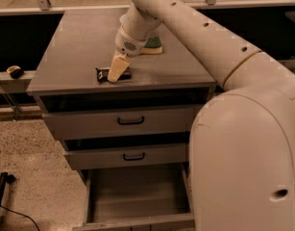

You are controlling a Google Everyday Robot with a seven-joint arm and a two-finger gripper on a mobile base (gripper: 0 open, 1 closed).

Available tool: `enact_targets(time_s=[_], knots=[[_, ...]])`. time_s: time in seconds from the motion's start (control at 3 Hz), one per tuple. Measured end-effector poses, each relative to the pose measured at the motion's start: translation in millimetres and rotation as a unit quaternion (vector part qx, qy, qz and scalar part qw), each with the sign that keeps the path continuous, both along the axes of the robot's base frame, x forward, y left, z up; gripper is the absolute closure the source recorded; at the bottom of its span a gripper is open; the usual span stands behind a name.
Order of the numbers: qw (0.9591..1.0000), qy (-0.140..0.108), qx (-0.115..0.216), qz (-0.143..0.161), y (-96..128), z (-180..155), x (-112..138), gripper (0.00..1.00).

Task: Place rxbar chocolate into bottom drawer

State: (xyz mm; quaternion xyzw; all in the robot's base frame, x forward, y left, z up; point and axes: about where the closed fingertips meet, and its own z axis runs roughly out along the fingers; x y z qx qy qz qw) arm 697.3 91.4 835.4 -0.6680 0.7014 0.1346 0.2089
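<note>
The rxbar chocolate (103, 74), a small black-wrapped bar, lies flat on the cabinet top (79, 47) near its front edge. My gripper (116, 71) points down onto the bar's right part and covers most of it; the bar's left end and a small strip of its right end show. The bottom drawer (137, 194) stands pulled open below, with a plain grey floor and nothing in it. My arm reaches in from the upper right.
A green-and-yellow sponge (153, 44) lies on the cabinet top behind the gripper. The two upper drawers (130, 121) with black handles are slightly ajar. My large pale arm body (243, 158) fills the right side. A cable (3, 201) lies on the speckled floor at left.
</note>
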Motion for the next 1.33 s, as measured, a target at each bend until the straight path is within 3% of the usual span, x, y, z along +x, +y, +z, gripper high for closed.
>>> enact_targets(time_s=[0.33, 0.67, 1.0, 1.33], knots=[[1.0000, 0.002, 0.003, 0.001, 1, 1, 0, 0.72], [0.9994, -0.003, 0.029, 0.019, 4, 8, -10, 0.95], [0.9935, -0.027, 0.101, 0.044, -14, 50, -49, 1.00], [0.9862, -0.051, 0.149, 0.049, -39, 77, -106, 1.00]])
